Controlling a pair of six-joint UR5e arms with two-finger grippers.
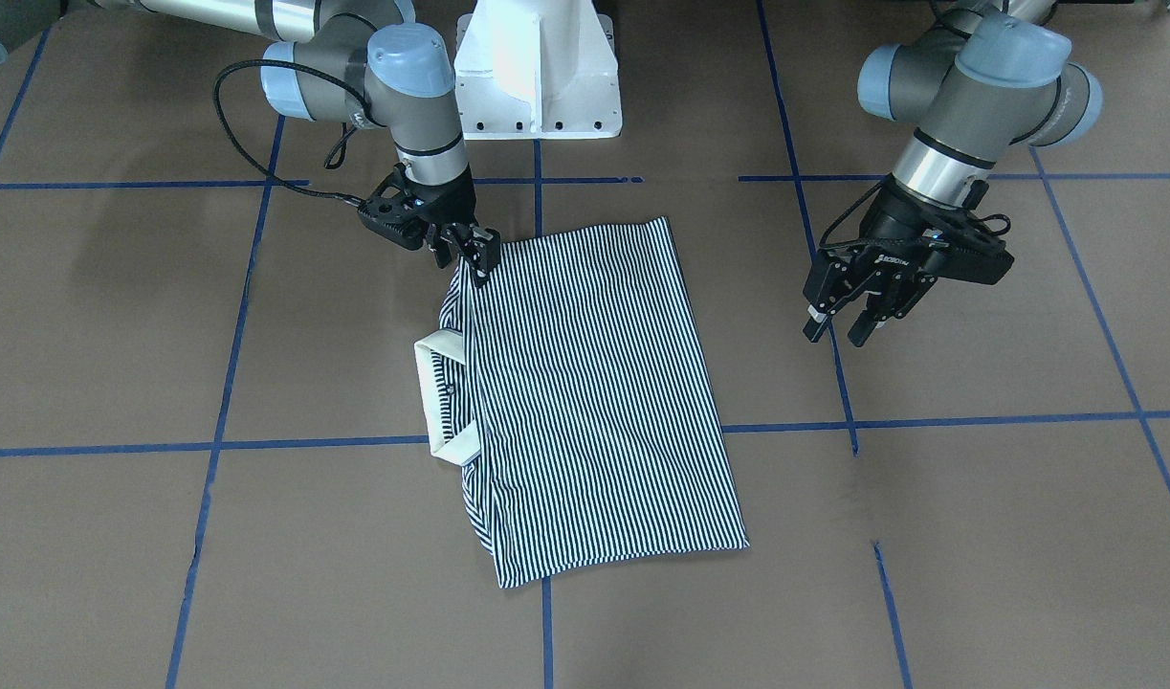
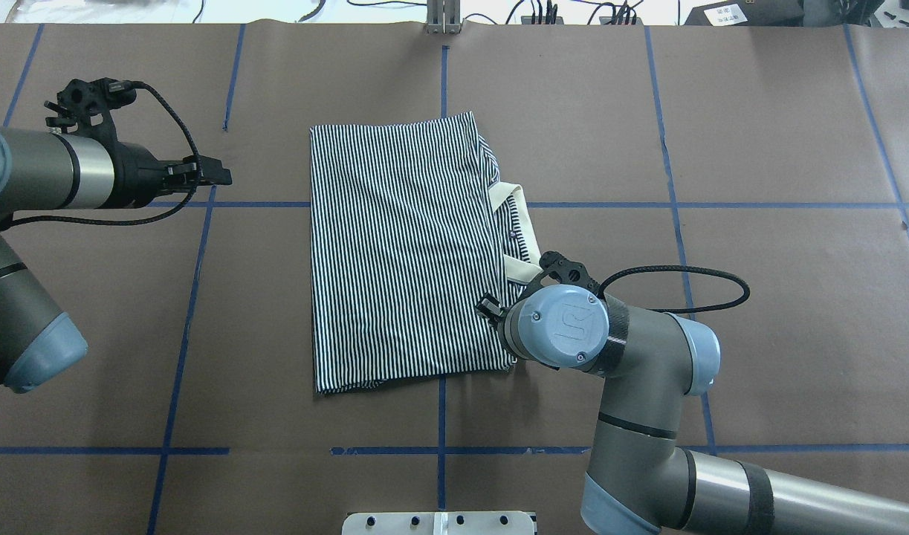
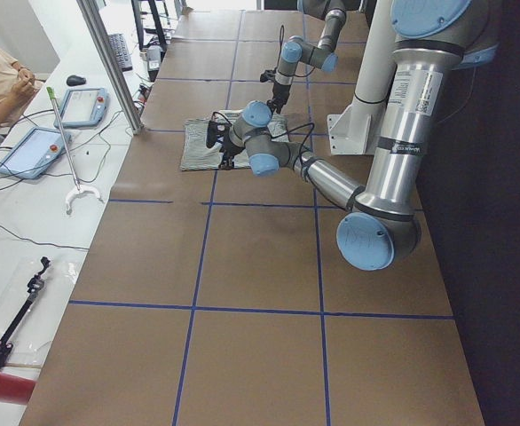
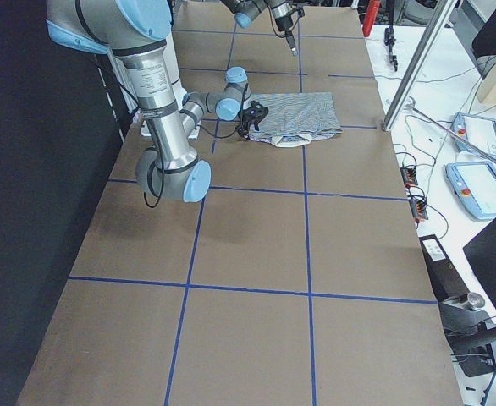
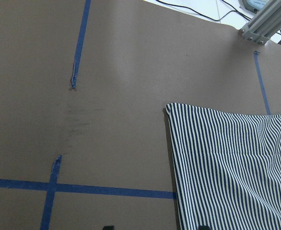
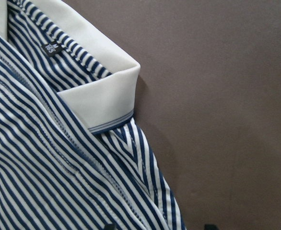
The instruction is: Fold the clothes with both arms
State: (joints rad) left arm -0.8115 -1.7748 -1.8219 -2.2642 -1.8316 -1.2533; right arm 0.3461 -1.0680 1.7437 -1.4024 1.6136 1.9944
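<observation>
The navy-and-white striped polo shirt [image 1: 585,383] lies folded into a rectangle in the middle of the table [image 1: 977,536], its cream collar [image 1: 436,383] sticking out on the side towards the right arm. It also shows in the overhead view [image 2: 402,253]. My right gripper [image 1: 470,256] is open and low at the shirt's corner nearest the robot, just beside the collar [image 6: 102,96]. Its fingertips straddle the striped edge [image 6: 145,201]. In the overhead view its wrist [image 2: 558,327] hides the fingers. My left gripper [image 1: 836,335] is open and empty, above the bare table beside the shirt's hem edge [image 5: 171,143].
The white pedestal base [image 1: 537,67] stands behind the shirt at the robot's side. Blue tape lines [image 1: 929,421] cross the brown table cover. An aluminium post [image 2: 443,15] stands at the far edge. Tablets [image 3: 82,106] and cables lie on the operators' white bench.
</observation>
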